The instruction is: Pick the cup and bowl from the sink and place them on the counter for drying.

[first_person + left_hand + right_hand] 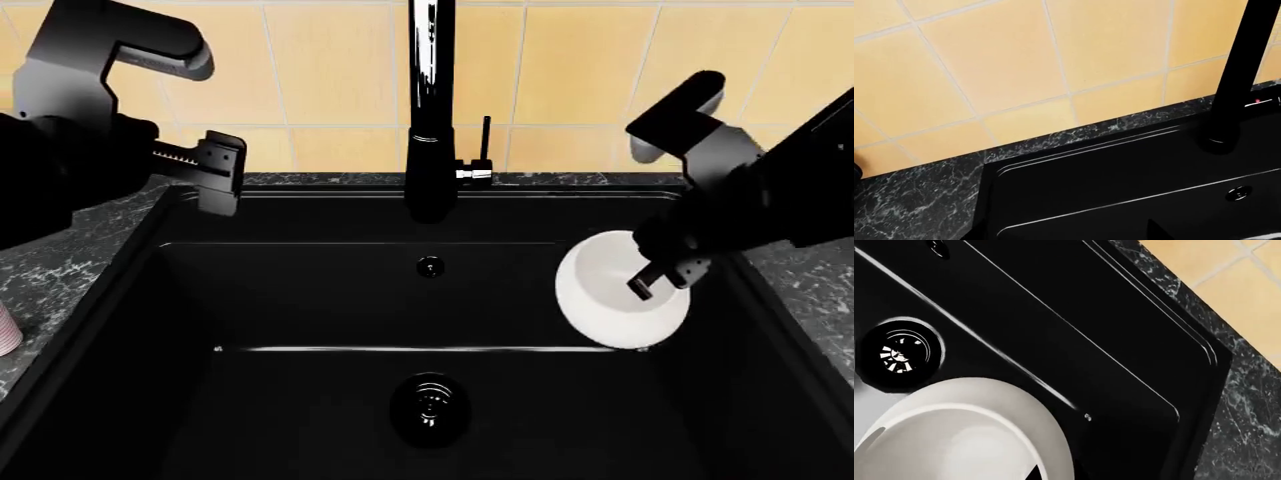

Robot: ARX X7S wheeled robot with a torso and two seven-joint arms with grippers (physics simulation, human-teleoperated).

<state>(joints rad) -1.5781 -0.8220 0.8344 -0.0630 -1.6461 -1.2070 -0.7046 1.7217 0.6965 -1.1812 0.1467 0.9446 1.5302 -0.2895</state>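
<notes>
We are finding no readable text, labels, brands, numbers or signs in any of the three views. We are seeing only plain faces on the bowl (607, 300), the sink (320, 300), the faucet (430, 110), the tiled wall (1021, 60) and the marble surface (914, 200).

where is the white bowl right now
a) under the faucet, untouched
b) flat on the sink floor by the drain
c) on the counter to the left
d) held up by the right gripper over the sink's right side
d: in the head view the bowl hangs tilted at the right gripper, whose fingers reach over its rim, above the right side of the sink, clear of the drain.
</notes>
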